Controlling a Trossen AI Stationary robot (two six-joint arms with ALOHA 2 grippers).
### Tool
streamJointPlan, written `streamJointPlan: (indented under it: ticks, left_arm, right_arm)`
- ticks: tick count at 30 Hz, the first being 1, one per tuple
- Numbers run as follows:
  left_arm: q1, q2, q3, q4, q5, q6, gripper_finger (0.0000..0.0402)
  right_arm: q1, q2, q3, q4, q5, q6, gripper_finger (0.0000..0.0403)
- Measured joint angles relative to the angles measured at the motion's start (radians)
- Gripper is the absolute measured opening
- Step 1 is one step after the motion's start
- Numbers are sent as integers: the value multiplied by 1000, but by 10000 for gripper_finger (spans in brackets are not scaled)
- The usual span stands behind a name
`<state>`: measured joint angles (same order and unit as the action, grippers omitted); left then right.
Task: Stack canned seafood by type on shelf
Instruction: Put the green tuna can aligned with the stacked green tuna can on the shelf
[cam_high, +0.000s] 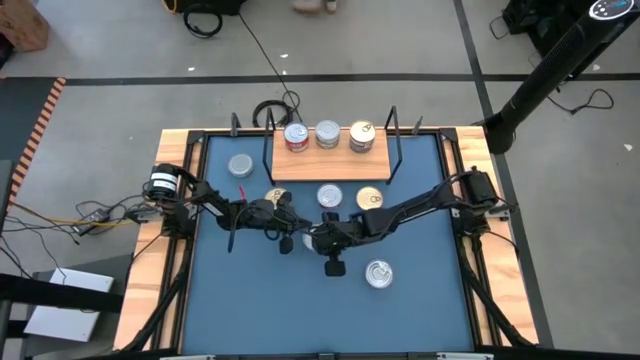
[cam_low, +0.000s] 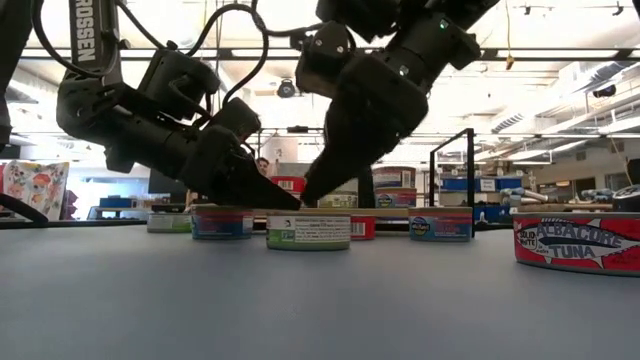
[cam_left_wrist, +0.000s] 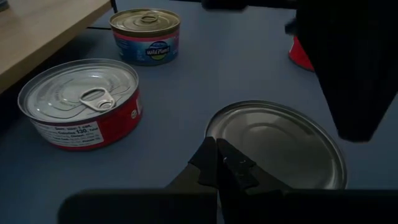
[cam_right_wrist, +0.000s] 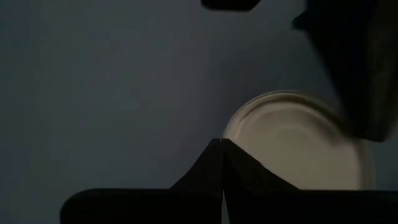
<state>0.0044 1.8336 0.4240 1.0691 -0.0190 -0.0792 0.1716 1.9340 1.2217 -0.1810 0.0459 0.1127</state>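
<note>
A tin of canned seafood with a plain silver top (cam_left_wrist: 277, 146) stands on the blue table mat, mid-table (cam_low: 308, 229). Both grippers meet at it. My left gripper (cam_left_wrist: 217, 152) is shut and comes in from the table's left (cam_low: 293, 205). My right gripper (cam_right_wrist: 222, 144) is shut and slants down from the right (cam_low: 306, 200). In the high view the arms hide most of this tin. The shelf (cam_high: 330, 160) at the far middle carries three tins on its wooden board (cam_high: 328, 134). My left gripper has its shut fingertips (cam_left_wrist: 211, 155) at the rim of the tin's top (cam_left_wrist: 214, 127), slanting down from the table's left; I cannot tell whether they touch it. My right gripper has its shut tips (cam_right_wrist: 214, 155) by the rim (cam_right_wrist: 233, 127), slanting steeply down from the right; I cannot tell whether they touch.
Loose tins stand on the mat: a red-sided one (cam_left_wrist: 81, 102), a gold-topped one (cam_left_wrist: 146, 34), one at the far left (cam_high: 240, 165) and a red tuna tin nearer the front right (cam_high: 378, 273). Wooden rims (cam_high: 148, 250) border the table.
</note>
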Motion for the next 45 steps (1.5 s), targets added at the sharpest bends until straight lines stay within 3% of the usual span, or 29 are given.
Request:
streamJointPlan:
  ticks: [21, 34, 45]
  left_arm:
    - [-7, 1, -1, 4, 9, 0, 0]
    - [-7, 1, -1, 3, 8, 0, 0]
    - [-7, 1, -1, 2, 5, 0, 0]
  right_arm:
    - [-3, -53, 1, -60, 7, -9, 8]
    - [9, -53, -93, 15, 5, -11, 9]
    - [-16, -53, -115, 61, 132, -11, 9]
